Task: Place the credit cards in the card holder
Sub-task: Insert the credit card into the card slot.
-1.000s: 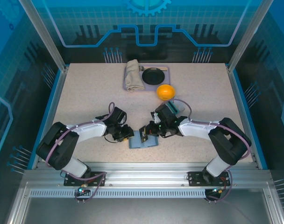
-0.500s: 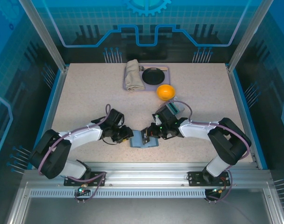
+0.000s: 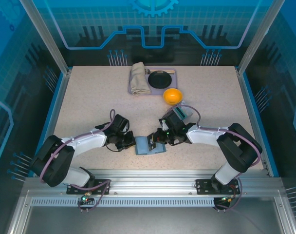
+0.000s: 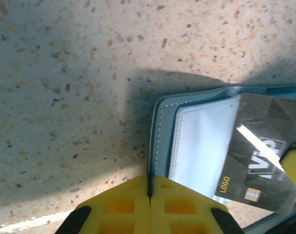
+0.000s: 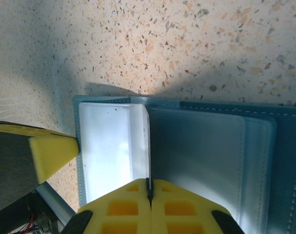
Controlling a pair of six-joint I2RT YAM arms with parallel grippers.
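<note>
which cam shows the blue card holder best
Right wrist: the card holder lies open, pockets and stitching clear. Left wrist shows one end, partly behind the dark card. Top external shows a small blue patch between the left pincer and right pincer.

A speckled beige table (image 3: 89, 97) sits brightly lit inside an enclosure of translucent blue panels (image 3: 153, 24) printed with circuit-like lines, framed by slanting aluminium posts (image 3: 44, 36), a slotted aluminium rail (image 3: 153, 187) along its near edge.
</note>
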